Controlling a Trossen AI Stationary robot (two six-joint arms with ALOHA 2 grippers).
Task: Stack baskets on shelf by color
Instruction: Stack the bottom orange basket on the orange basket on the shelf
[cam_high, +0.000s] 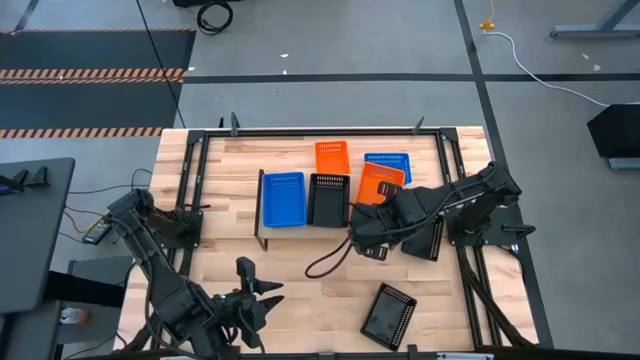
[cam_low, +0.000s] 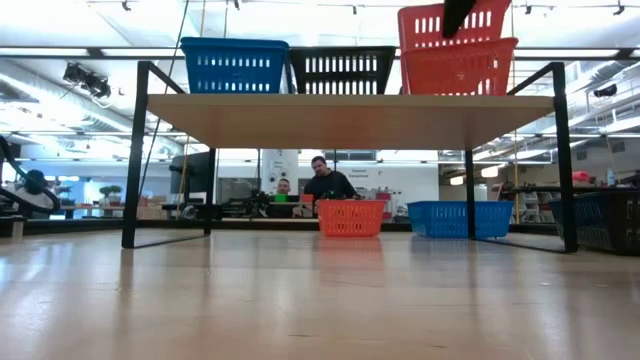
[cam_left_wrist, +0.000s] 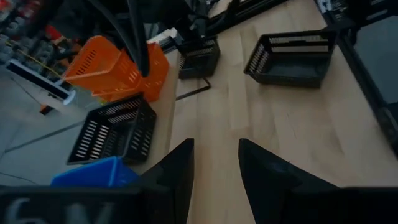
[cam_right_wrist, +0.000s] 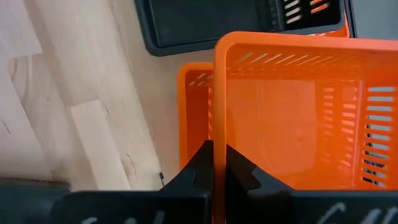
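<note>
On the shelf (cam_low: 350, 120), our right gripper (cam_right_wrist: 217, 163) pinches the orange basket (cam_right_wrist: 292, 106) wall; the lower orange one (cam_right_wrist: 194, 112) lies just beneath. Left fingers (cam_left_wrist: 177, 171) stand open.

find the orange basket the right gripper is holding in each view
high view: held orange basket right of centre, tilted over the shelf's right end, right gripper on its rim.
low view: top right, tilted into another orange basket on the shelf.
left wrist view: upper left, orange, beside the black basket.
right wrist view: fills the centre and right, wall pinched between the fingers.
shared landmark: the black basket next to it on the shelf.
</note>
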